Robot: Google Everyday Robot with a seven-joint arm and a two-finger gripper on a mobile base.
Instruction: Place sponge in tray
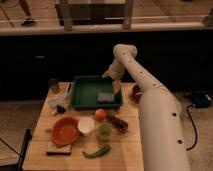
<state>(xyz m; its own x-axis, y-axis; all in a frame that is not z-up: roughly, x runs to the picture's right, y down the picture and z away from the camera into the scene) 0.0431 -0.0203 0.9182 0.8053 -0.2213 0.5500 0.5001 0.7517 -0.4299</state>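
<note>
The dark green tray stands at the back middle of the wooden table. The grey-blue sponge lies flat inside the tray, near its right front corner. My gripper hangs from the white arm over the tray's back right corner, just above and behind the sponge and apart from it.
In front of the tray are an orange fruit, a white cup, an orange-red bowl, a green cup, a green pepper, dark fruit and a flat board. A can and a crumpled packet lie left of the tray.
</note>
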